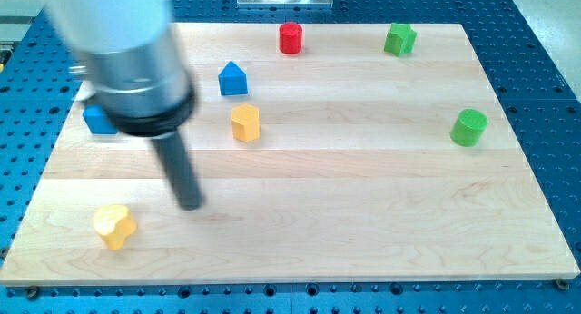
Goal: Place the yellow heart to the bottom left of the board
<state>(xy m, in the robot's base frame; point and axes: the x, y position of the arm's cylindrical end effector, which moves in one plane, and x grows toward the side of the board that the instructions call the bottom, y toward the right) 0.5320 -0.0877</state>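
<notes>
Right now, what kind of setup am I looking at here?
Most likely a robotics lab bench. A pale wooden board sits on a blue perforated metal table, small coloured blocks such as the yellow heart block lie scattered on it, and my tip stands apart, to the heart's upper right.

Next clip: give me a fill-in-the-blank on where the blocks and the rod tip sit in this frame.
The yellow heart lies near the board's bottom ____ corner.
My tip is to the view's ____ of that heart, not touching it.
The block nearest the yellow hexagonal block is ____ in colour.

Missing words: left; right; blue
</notes>
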